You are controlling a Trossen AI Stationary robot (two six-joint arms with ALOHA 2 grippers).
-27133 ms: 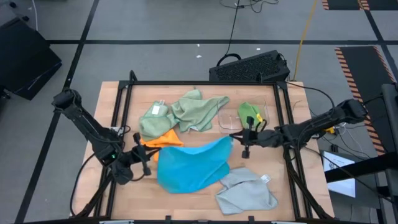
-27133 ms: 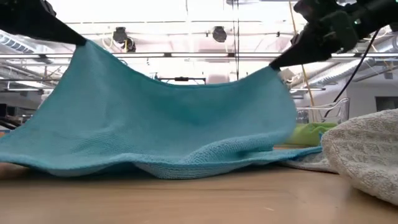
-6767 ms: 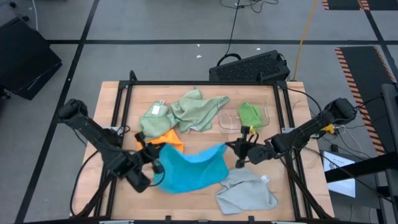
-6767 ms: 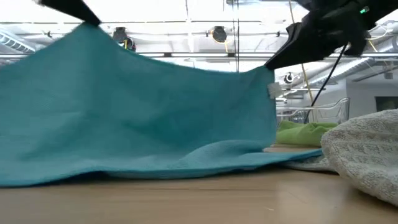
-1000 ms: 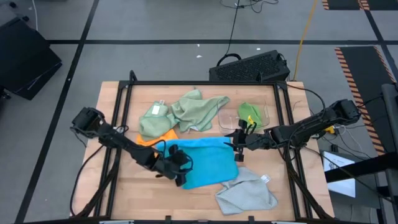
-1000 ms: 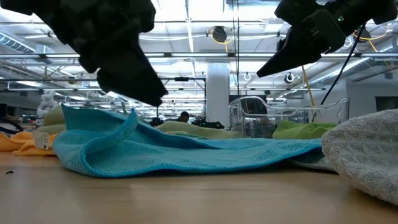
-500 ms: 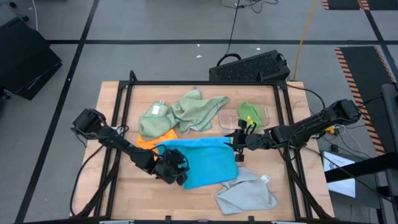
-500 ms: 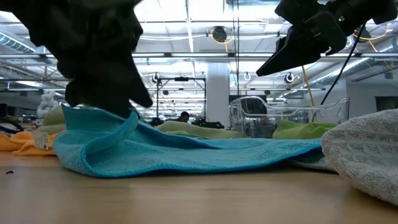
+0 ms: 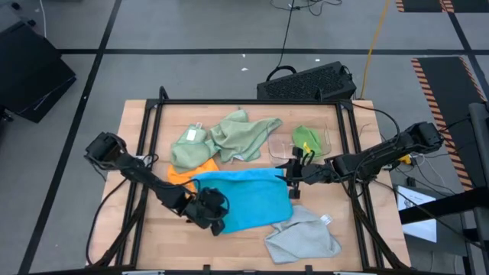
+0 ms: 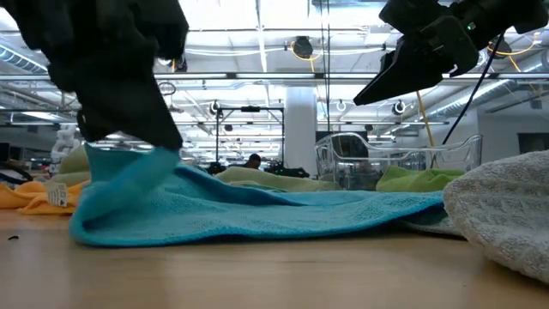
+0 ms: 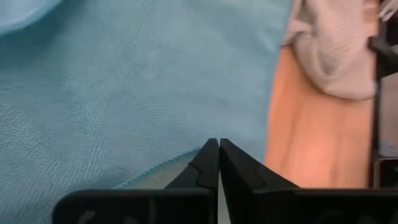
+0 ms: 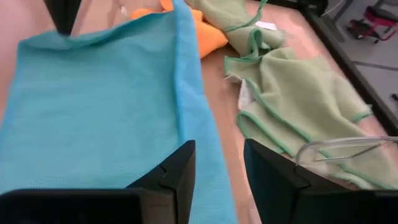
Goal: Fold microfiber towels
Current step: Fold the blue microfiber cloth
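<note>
Just now closes the left jaws, open a second ago, on the blue towel (image 9: 248, 200) at its near left corner. Pinches the hem between the tips, pressed flat together in the left wrist view, and raises that corner a little off the desk (image 9: 164, 237), as the low view shows. Leaves the rest of the cloth lying flat, mid-desk, long side running left to right.

Keeps the right jaws parted and empty, hovering well above the towel's far right corner. Touches nothing there, as far as can be seen.

Marks, by judgement, a straightening of the towel: grip taken, corner ready to be tugged flat. Calls next for a short pull outward, with the cloth kept from dragging.

Elsewhere, still unfolded: grey towel (image 9: 303, 237) crumpled at the near right, touching the blue one; orange towel (image 9: 183, 174) partly tucked under the blue towel's far left corner; two sage towels (image 9: 229, 137) bunched at the far side.

In the clear tray (image 9: 273, 147), far right: only the bright green towel (image 9: 306, 140), bunched up. Nothing else visible inside.
</note>
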